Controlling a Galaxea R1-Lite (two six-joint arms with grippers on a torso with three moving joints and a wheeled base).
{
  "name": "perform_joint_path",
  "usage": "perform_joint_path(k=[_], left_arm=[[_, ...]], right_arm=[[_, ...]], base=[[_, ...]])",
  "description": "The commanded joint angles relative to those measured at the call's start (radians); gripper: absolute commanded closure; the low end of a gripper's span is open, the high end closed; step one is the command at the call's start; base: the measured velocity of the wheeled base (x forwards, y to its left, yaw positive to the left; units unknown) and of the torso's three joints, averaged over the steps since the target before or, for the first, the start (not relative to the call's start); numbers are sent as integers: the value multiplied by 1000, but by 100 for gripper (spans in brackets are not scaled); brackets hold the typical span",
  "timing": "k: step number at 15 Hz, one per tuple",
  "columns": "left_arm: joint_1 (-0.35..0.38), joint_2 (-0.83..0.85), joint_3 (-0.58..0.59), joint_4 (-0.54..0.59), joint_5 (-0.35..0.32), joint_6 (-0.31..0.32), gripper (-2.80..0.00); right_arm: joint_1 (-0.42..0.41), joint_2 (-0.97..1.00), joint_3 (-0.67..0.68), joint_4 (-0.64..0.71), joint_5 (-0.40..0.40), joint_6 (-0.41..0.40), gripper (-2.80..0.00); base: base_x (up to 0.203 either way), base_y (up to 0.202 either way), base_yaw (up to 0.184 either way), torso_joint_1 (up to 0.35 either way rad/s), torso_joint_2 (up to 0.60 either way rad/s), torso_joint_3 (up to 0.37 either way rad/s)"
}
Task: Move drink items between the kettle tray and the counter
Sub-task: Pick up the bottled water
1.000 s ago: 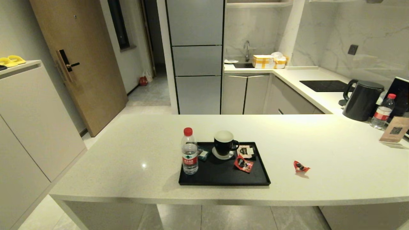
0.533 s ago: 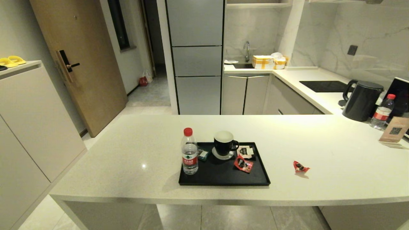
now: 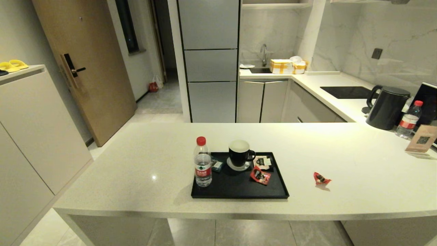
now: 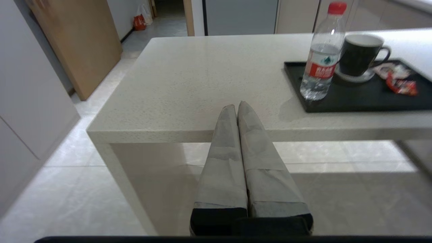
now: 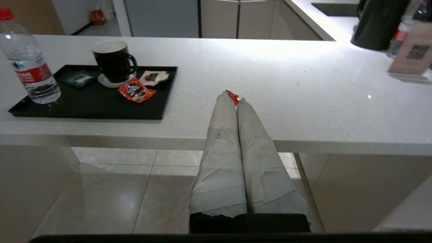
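Note:
The water bottle (image 3: 202, 162) with red cap and label stands upright at the front left corner of the black kettle tray (image 3: 239, 192). One red sachet (image 3: 260, 175) lies on the tray in front of the mug. A second red sachet (image 3: 321, 178) lies on the counter (image 3: 136, 171) to the tray's right. Neither arm shows in the head view. My left gripper (image 4: 237, 105) is shut and empty, short of the counter's front edge, left of the bottle (image 4: 320, 64). My right gripper (image 5: 233, 98) is shut and empty, pointing at the counter sachet (image 5: 233, 97), which peeks out beyond its tips.
A black mug (image 3: 240, 153) on a coaster, a teal tea packet (image 3: 216, 165) and a white packet (image 3: 263, 161) lie on the tray. At the far right stand a black kettle (image 3: 387, 106), another bottle (image 3: 409, 119) and a QR card (image 3: 421, 139); the hob panel (image 3: 346, 91) lies behind.

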Motion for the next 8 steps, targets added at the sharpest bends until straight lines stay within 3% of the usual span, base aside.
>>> perform_joint_path(k=[1,5,6,8], left_arm=[[0,0,0,1,-2,34,0],[0,3,-18,27,1,49,0],[0,17,-69,41,1,81,0],[0,124,-248,93,1,84,0]], right_arm=[[0,2,9,-2,-2,7,0],[0,2,11,-4,-3,19,0],[0,2,11,-4,-3,19,0],[0,2,11,-4,-3,19,0]], base=[[0,0,0,0,0,0],[0,0,0,0,0,0],[0,0,0,0,0,0],[0,0,0,0,0,0]])
